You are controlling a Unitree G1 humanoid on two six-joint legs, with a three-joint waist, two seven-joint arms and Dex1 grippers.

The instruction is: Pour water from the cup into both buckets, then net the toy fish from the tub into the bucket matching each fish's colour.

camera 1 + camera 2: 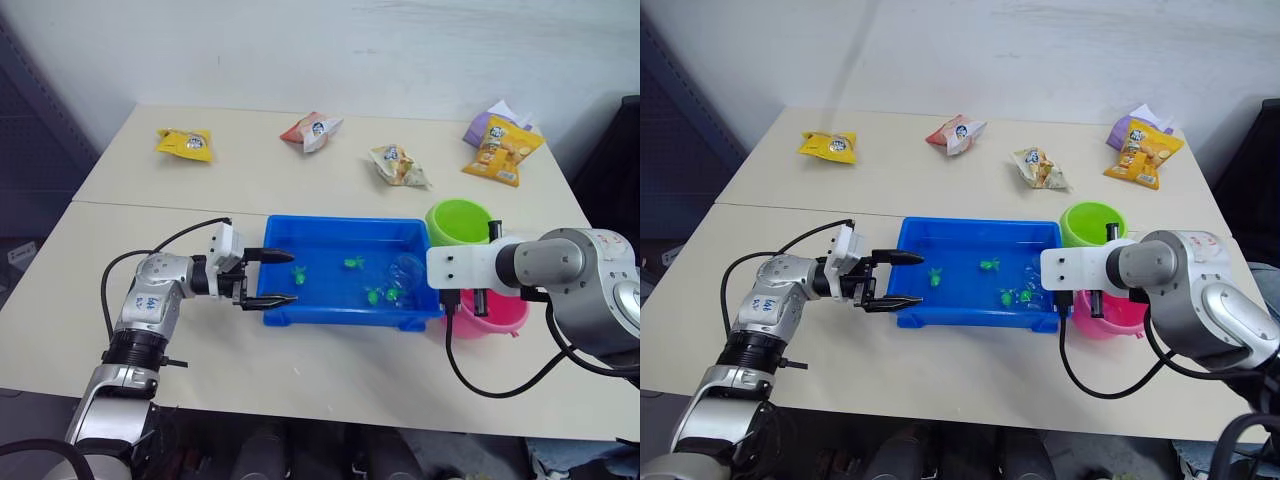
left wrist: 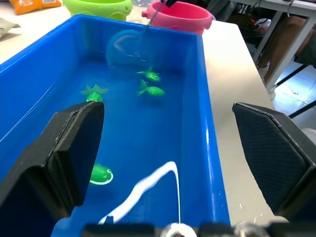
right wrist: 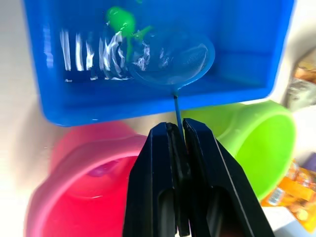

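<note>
The blue tub sits mid-table with water and several green toy fish in it. My left gripper is open at the tub's left end, its fingers astride the front wall. My right gripper is shut on the net's thin handle, above the pink bucket. The net's hoop is down in the tub's right end, beside a green fish. The lime green bucket stands behind the pink one. The cup is out of view.
Snack packets lie along the table's back: a yellow one, a red and white one, a pale one and an orange one. The table's front edge runs close below the tub.
</note>
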